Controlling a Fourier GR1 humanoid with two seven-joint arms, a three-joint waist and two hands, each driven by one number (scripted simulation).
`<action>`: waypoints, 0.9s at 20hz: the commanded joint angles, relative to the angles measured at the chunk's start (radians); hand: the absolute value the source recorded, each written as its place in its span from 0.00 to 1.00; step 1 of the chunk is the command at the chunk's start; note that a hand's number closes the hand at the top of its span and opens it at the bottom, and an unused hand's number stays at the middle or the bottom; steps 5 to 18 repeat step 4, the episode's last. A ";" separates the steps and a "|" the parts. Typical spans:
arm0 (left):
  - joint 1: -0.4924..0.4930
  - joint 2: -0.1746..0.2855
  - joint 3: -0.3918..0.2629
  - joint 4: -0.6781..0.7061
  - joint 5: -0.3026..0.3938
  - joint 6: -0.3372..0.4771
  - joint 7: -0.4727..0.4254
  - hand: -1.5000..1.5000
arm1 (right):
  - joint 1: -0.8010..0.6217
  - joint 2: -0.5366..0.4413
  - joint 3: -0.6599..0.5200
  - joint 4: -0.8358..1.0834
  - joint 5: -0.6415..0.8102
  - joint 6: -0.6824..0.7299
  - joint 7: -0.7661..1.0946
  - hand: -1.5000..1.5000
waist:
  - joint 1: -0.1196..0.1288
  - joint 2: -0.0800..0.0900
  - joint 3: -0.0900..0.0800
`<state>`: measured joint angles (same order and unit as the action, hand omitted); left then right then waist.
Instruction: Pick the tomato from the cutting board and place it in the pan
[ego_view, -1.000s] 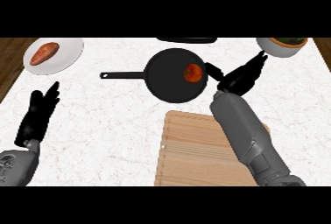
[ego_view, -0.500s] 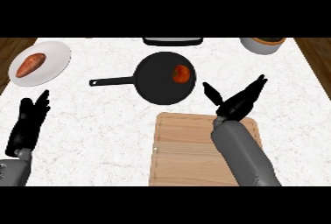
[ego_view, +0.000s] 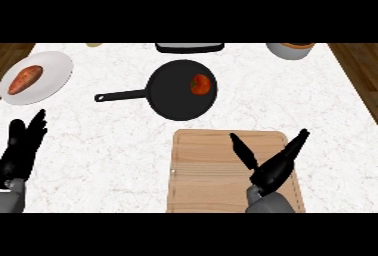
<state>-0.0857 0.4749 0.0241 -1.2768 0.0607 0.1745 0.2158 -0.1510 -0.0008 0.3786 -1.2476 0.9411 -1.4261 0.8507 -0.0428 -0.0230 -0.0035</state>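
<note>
The red tomato (ego_view: 200, 84) lies inside the black pan (ego_view: 174, 97), towards its right side. The pan's handle sticks out to the left. Nothing lies on the wooden cutting board (ego_view: 207, 165) below the pan. Over the board's right half my right hand (ego_view: 272, 169) is open, thumb and fingers spread in a V, holding nothing and well apart from the pan. My left hand (ego_view: 22, 149) rests open at the left edge, fingers up.
A white plate (ego_view: 46, 70) with a sweet potato (ego_view: 25, 79) sits at the upper left. A dark tray (ego_view: 189, 47) stands at the back middle and a bowl (ego_view: 290, 49) at the back right. Wooden counter edges run along both sides.
My right hand has drawn back from beside the pan to over the cutting board. The tomato stays in the pan. The left hand has barely moved.
</note>
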 joint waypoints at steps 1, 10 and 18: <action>0.000 0.001 0.015 0.004 0.000 0.005 -0.010 0.50 | 0.257 0.001 0.082 -0.222 0.083 0.014 -0.019 0.00 | -0.017 0.004 -0.001; 0.020 0.008 0.022 -0.021 0.013 -0.013 0.001 0.50 | 0.411 0.001 0.108 -0.397 0.159 0.066 -0.016 0.00 | -0.001 0.008 -0.001; 0.020 0.008 0.022 -0.021 0.013 -0.013 0.001 0.50 | 0.411 0.001 0.108 -0.397 0.159 0.066 -0.016 0.00 | -0.001 0.008 -0.001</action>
